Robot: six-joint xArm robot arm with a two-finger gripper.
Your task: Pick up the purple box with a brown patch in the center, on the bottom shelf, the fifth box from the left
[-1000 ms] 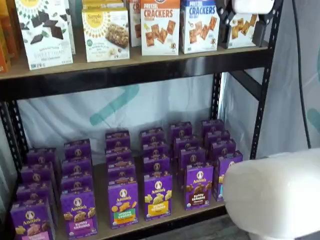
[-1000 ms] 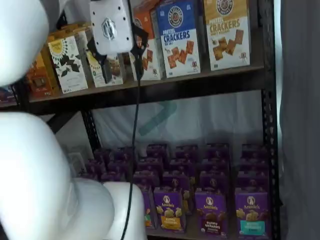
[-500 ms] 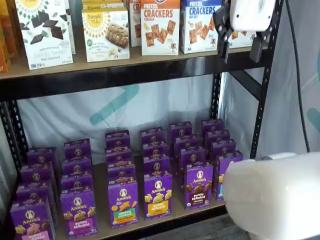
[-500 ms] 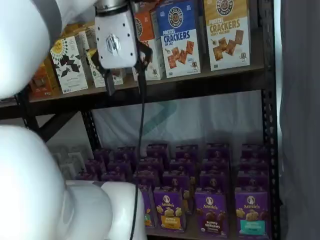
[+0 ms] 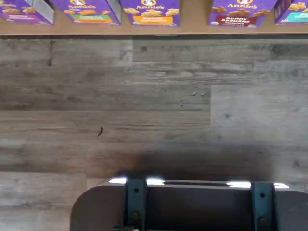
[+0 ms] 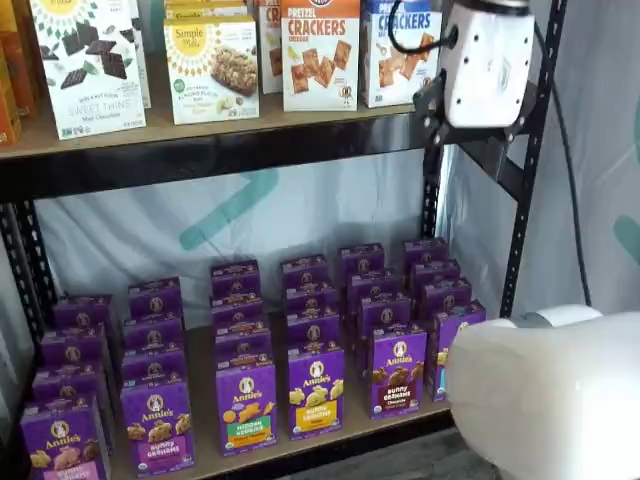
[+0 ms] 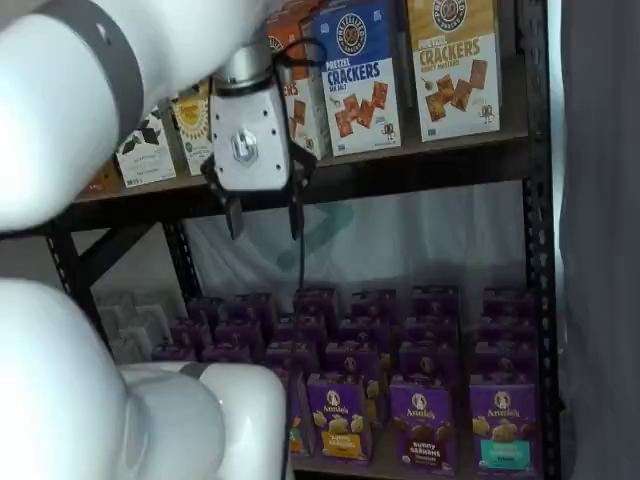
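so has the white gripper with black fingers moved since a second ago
Yes. The white-bodied gripper with black fingers has come down: its fingers now hang below the dark upper shelf rail, wide open.

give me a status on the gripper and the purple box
Gripper open, empty, up by the upper shelf. Purple box upright, untouched, front row of bottom shelf. Nothing in the way.

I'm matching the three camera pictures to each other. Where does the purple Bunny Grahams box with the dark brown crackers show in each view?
Wrist view: the purple box stands at the shelf's front edge, above the grey plank floor.
A shelf view: front row of the bottom shelf, right of the yellow-banded carton.
A shelf view: front row, between the yellow-banded and teal-banded cartons.
Shared landmark: the yellow-banded carton beside it.
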